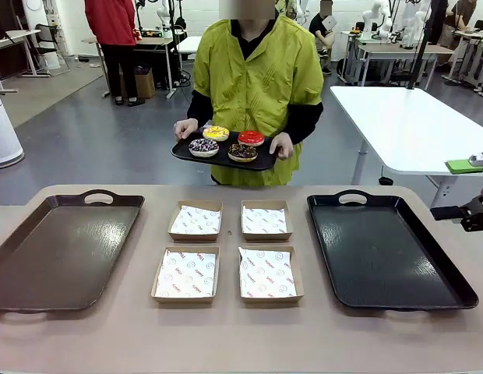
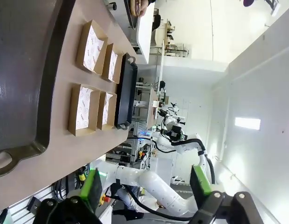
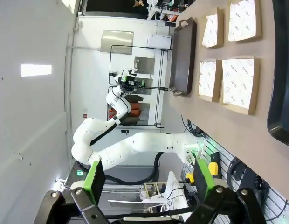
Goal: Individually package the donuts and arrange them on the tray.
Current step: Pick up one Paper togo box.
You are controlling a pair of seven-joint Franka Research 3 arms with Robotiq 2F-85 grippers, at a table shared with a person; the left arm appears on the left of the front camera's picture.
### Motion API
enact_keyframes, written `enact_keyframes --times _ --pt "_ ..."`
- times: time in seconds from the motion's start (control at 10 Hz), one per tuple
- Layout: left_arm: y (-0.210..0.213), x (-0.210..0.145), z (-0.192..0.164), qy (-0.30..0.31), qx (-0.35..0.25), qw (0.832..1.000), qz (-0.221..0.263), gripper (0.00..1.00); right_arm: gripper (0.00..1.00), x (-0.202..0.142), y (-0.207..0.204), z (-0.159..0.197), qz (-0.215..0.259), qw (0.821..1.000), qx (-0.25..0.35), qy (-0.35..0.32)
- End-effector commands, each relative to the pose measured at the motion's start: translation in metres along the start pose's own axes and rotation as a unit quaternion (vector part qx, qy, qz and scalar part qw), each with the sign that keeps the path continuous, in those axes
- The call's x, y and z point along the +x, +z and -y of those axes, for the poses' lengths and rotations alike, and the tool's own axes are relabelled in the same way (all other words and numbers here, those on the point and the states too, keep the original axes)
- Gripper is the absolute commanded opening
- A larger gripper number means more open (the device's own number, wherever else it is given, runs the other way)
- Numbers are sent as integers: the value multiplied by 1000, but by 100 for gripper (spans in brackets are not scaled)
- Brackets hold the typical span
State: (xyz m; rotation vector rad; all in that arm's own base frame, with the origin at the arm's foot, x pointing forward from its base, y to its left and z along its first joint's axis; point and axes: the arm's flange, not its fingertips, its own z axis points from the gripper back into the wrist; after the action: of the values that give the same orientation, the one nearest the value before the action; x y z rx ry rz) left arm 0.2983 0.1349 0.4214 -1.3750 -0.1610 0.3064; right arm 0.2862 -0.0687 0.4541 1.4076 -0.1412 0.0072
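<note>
Several donuts lie on a small black tray that a person in a yellow-green jacket holds with both hands beyond the table's far edge. They are a yellow-iced donut, a red-iced one, a dark sprinkled one and a brown chocolate one. My left gripper is open and holds nothing, high above the table's side. My right gripper is also open with nothing between its green pads. Part of my right arm pokes in at the right edge, beside the table.
Several shallow cardboard boxes lined with printed paper, such as one at the near left, sit in a square at mid-table. A large brown tray lies on the left and a large black tray on the right. A white table stands behind.
</note>
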Motion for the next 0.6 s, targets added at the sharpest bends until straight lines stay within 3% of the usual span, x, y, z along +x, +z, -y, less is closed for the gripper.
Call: enact_keyframes --times 0.0,0.5 --pt "-1 0 1 0 -9 1000 2 100 100 1 5 3 9 1000 16 -1" --pt "-1 0 1 0 -9 1000 2 100 100 1 5 3 9 1000 16 -1"
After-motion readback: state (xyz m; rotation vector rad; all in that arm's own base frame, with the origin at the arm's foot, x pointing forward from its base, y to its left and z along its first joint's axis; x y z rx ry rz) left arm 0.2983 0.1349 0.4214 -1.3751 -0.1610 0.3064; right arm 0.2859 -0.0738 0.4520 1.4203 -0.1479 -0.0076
